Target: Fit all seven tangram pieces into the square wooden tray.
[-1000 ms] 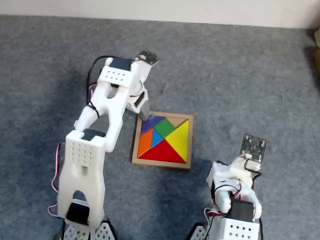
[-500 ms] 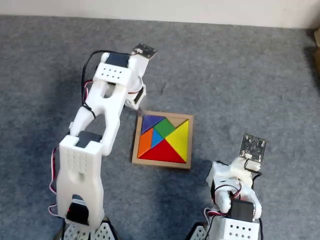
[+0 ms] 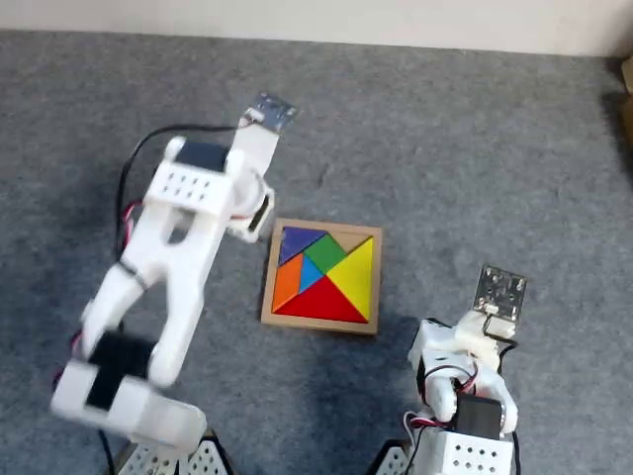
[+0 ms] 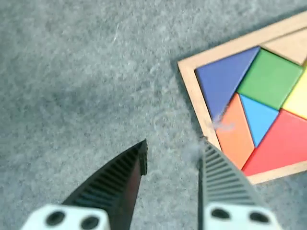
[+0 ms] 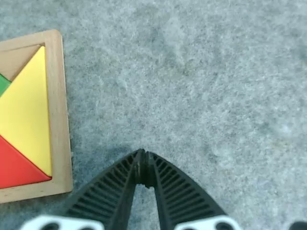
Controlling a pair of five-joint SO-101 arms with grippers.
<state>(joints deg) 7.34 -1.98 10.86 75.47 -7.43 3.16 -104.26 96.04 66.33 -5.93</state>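
The square wooden tray (image 3: 318,325) lies mid-table holding coloured pieces: a purple triangle (image 3: 299,242), green square (image 3: 324,254), yellow triangle (image 3: 354,273), red triangle (image 3: 322,301), orange piece (image 3: 287,283) and small blue triangle (image 3: 311,272). A tan patch (image 3: 352,239) fills its far right corner; whether it is a piece or bare wood I cannot tell. My left gripper (image 4: 172,149) is open and empty over the carpet just left of the tray (image 4: 188,84). My right gripper (image 5: 143,166) is shut with nothing in it, near the tray's (image 5: 61,120) right rim.
Grey carpet covers the table. The left arm (image 3: 178,257) stretches along the tray's left side, and the right arm (image 3: 463,371) sits folded at the front right. A pale wall strip runs along the far edge.
The left gripper has drawn back from the tray's far left corner and shifted left, its arm swinging outward. The right arm has kept still.
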